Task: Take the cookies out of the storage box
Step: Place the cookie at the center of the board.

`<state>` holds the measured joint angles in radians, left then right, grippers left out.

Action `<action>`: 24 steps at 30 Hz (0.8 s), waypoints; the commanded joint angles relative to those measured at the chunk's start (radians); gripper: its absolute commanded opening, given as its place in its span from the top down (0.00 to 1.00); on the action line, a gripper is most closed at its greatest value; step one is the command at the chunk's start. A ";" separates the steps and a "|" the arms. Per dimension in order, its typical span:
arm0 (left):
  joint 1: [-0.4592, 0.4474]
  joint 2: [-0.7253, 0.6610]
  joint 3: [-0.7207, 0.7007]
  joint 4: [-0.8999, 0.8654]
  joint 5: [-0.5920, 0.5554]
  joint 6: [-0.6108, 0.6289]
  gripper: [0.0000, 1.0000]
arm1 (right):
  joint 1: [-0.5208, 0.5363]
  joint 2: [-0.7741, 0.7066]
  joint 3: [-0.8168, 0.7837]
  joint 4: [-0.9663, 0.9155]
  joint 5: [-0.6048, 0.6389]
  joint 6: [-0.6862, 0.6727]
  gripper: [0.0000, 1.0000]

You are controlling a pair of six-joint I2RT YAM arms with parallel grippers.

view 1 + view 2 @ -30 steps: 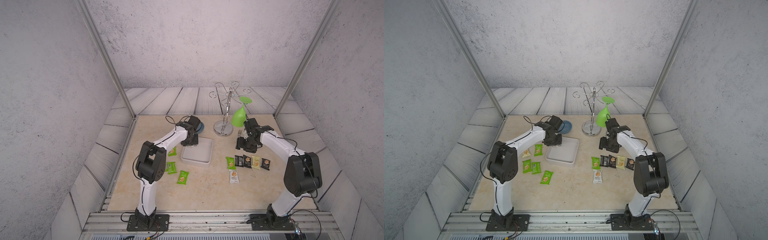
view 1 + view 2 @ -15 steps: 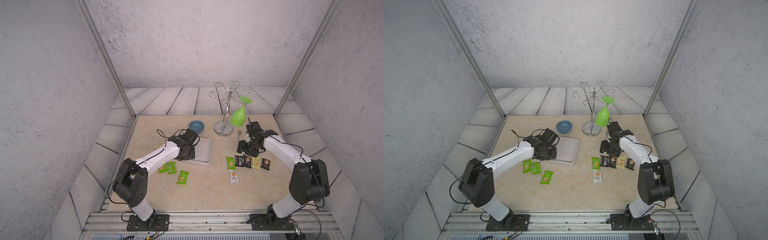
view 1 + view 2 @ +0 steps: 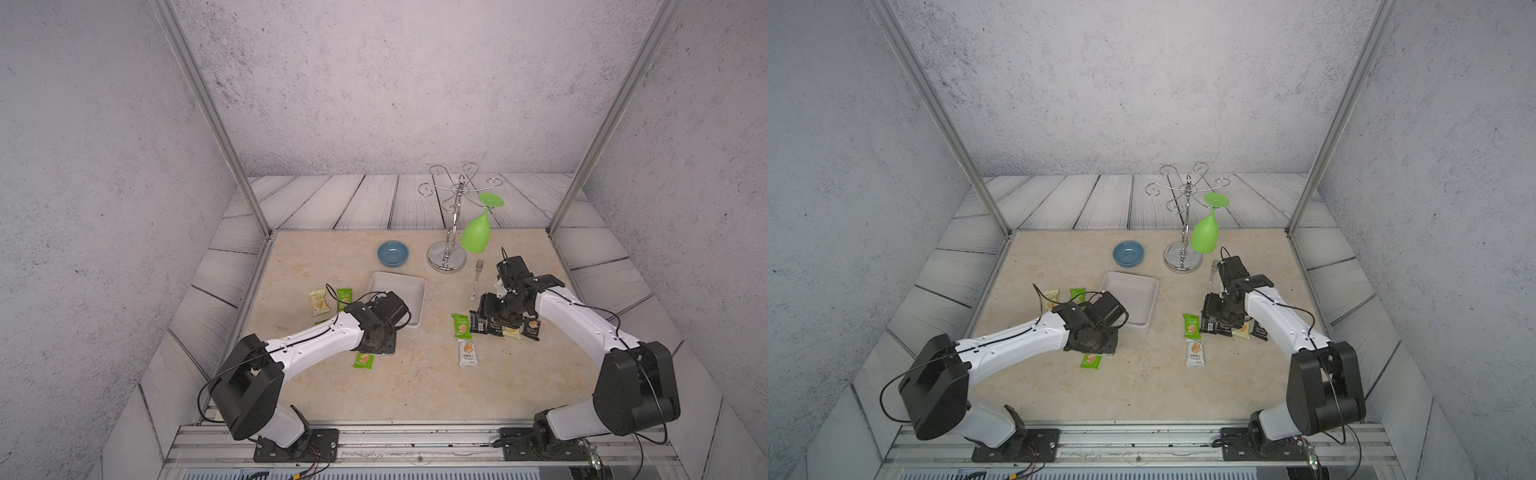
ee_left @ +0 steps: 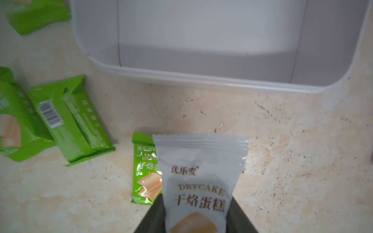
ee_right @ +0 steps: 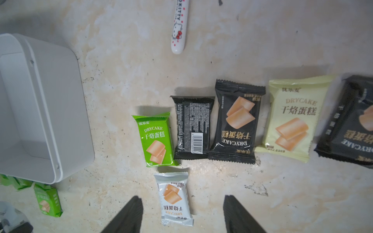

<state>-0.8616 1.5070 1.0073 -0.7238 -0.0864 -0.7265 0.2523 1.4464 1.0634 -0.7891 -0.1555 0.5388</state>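
**Top views.** Shows, in both top views, the box (image 3: 419,291) at the middle of the table (image 3: 415,395), just in front of a blue bowl (image 3: 393,253). Shows the left arm (image 3: 316,338) stretched low and forward from its base, wrist bent down at the near left corner of the box. Hides the left claw (image 3: 380,348) beneath that wrist, so cannot tell its grip from here; appears to point down just outside the box wall. Shows the right arm (image 3: 582,322) reaching forward and inward, forearm sloping down to the right claw (image 3: 484,313) above a row of packets (image 3: 461,325) right of the box. Shows more packets left of the box and one green packet (image 3: 364,360) beside the left wrist. Adds a wire rack (image 3: 448,232) with a hanging green glass (image 3: 473,235) at the back, and a fork (image 3: 477,276) in front of it.

**Left wrist view.** Shows the left claw (image 4: 196,218) closed partway on a white packet (image 4: 199,177), lower end pinched between two dark fingers (image 4: 151,222), upper edge free. Holds it over the table, outside the box, above the green packet.

**Right wrist view.** Shows the right claw (image 5: 182,199) spread wide with nothing in its grip, fingertips (image 5: 133,209) either side of a loose white packet (image 5: 174,198) lying flat on the table. Shows beyond it the row: green, black, black, cream, black, side by side, apart from the box wall.
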 commanded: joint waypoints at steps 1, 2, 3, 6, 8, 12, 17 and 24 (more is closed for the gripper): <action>-0.037 0.012 -0.009 0.003 -0.030 -0.022 0.57 | 0.007 -0.035 -0.016 -0.006 -0.001 0.014 0.32; -0.044 0.021 -0.008 0.006 -0.027 -0.024 0.57 | 0.006 -0.041 -0.021 -0.006 0.000 0.015 0.32; -0.048 0.029 -0.007 0.010 -0.028 -0.023 0.57 | 0.006 -0.046 -0.026 -0.006 0.001 0.017 0.32; -0.055 0.062 -0.009 0.023 -0.021 -0.022 0.57 | 0.008 -0.055 -0.037 -0.006 0.005 0.021 0.32; -0.067 0.085 -0.012 0.039 -0.017 -0.019 0.57 | 0.007 -0.062 -0.037 -0.015 0.009 0.016 0.32; -0.090 0.124 -0.014 0.064 -0.015 -0.014 0.57 | 0.008 -0.073 -0.036 -0.037 0.032 0.004 0.32; -0.099 0.168 -0.018 0.091 -0.005 -0.016 0.57 | 0.007 -0.077 -0.034 -0.049 0.040 0.000 0.32; -0.103 0.202 -0.006 0.097 0.007 -0.006 0.51 | 0.007 -0.069 -0.026 -0.052 0.059 -0.011 0.31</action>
<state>-0.9604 1.7012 0.9985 -0.6235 -0.0807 -0.7376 0.2562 1.3911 1.0309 -0.8143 -0.1242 0.5411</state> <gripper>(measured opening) 0.486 0.687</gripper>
